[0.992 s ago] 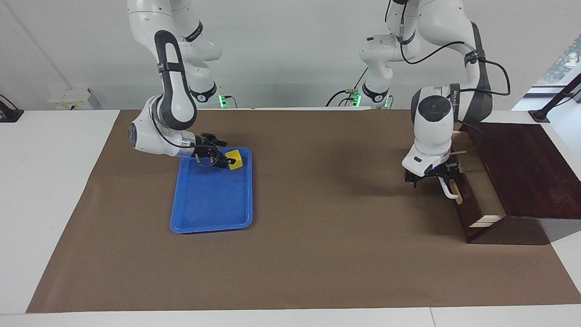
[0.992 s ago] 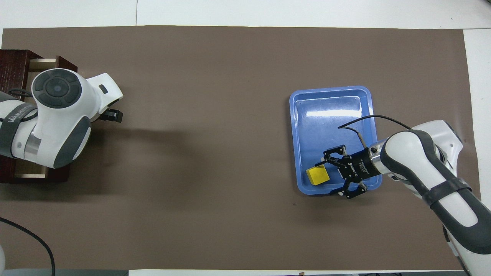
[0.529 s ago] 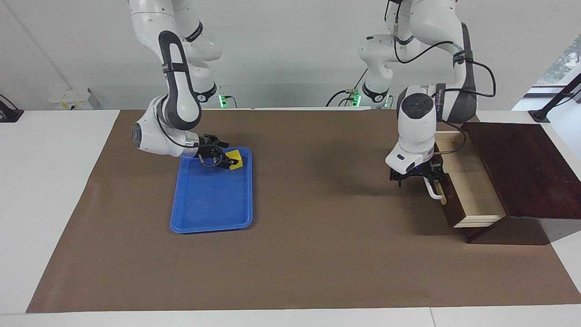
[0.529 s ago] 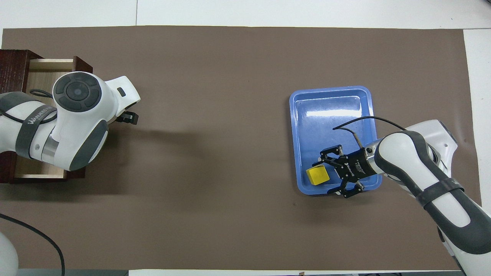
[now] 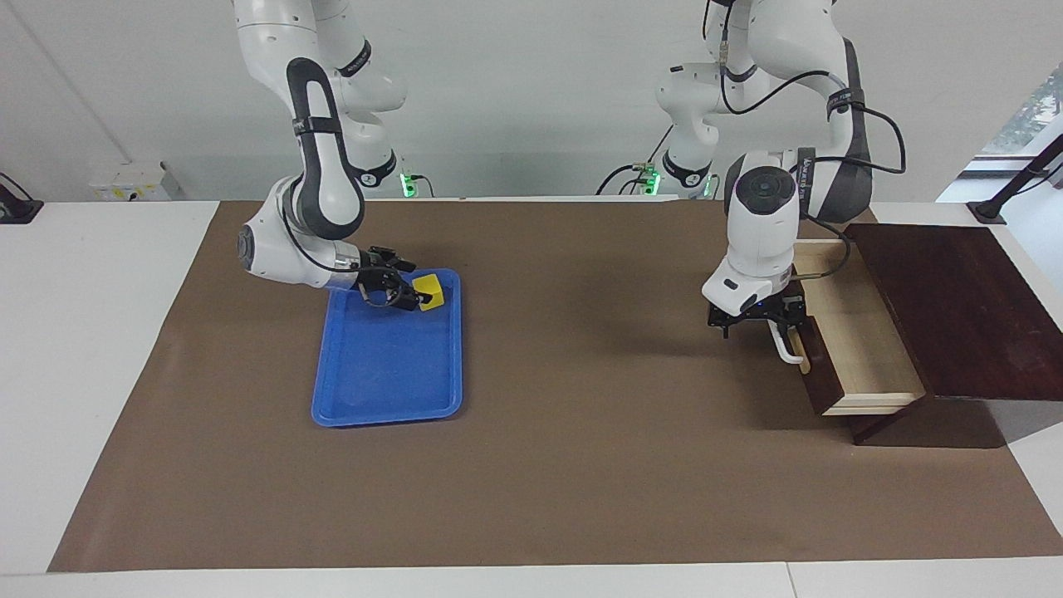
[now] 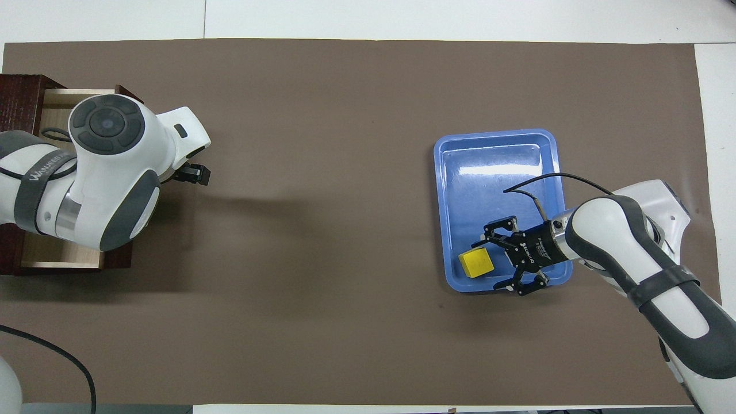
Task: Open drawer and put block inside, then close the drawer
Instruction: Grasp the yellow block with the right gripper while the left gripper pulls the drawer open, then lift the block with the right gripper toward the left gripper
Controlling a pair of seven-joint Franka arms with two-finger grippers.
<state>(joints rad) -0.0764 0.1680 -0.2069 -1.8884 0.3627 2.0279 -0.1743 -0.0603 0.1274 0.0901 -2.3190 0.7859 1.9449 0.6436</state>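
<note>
Right gripper (image 5: pixel 404 290), centre-left of the facing view, jaws spread and holding nothing, slants down over the blue tray (image 5: pixel 386 399); the block (image 5: pixel 428 291) sits just ahead of its fingertips. Left gripper (image 5: pixel 757 317), centre-right, open beside the handle (image 5: pixel 786 345) of the pulled-out drawer (image 5: pixel 864 349).

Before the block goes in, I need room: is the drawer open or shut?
Open. The drawer is pulled out of the cabinet, its pale interior exposed and empty where visible; the left hand is at its handle.
</note>
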